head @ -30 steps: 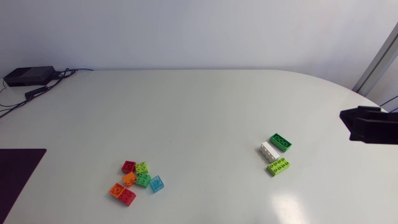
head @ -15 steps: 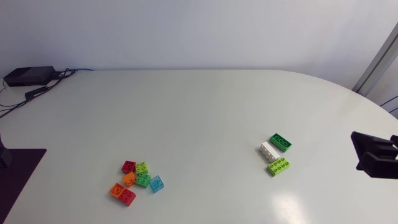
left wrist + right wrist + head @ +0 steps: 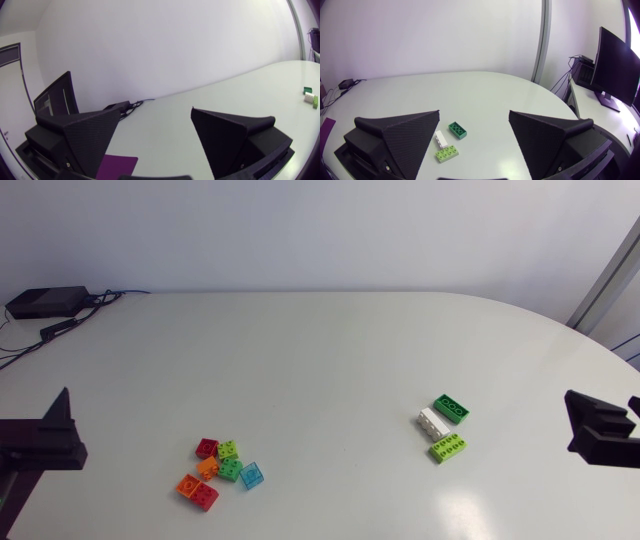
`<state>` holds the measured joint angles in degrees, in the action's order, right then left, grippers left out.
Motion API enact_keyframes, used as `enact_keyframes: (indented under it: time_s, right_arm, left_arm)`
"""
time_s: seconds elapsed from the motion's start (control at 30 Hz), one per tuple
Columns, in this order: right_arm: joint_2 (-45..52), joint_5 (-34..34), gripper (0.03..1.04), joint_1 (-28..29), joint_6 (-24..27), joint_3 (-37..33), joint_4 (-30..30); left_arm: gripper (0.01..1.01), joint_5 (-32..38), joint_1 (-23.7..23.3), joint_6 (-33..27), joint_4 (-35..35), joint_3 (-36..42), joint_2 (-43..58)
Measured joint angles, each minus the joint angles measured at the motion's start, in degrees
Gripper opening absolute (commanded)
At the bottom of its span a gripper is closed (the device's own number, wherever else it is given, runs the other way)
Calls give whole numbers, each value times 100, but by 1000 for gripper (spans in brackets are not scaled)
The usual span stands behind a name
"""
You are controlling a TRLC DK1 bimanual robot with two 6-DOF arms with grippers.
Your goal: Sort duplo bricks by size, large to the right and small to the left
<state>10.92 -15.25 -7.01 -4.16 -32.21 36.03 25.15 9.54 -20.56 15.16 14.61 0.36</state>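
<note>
Left gripper (image 3: 156, 112): at the table's (image 3: 320, 350) left edge; fingers spread wide, holding nothing.
Small bricks (image 3: 230, 469): 7 in a tight cluster, front-left area of the table.
Large bricks (image 3: 433, 423): 3 grouped close together at front-right: dark green, white, lime.
Right gripper (image 3: 474, 114): at the right edge; fingers wide apart, empty.
</note>
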Motion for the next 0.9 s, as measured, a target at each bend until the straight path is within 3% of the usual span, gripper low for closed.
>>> enact_keyframes:
  time_s: [0.37,0.9]
  right_arm:
    - [-114,48,998,72,190,675,-887]
    - [-647,876,995,411,280,2057,-2402]
  left_arm:
    - [980,-398,229,-271,-549,-498,-4]
    - [980,-1587,-409,850,-1038,-964,-4]
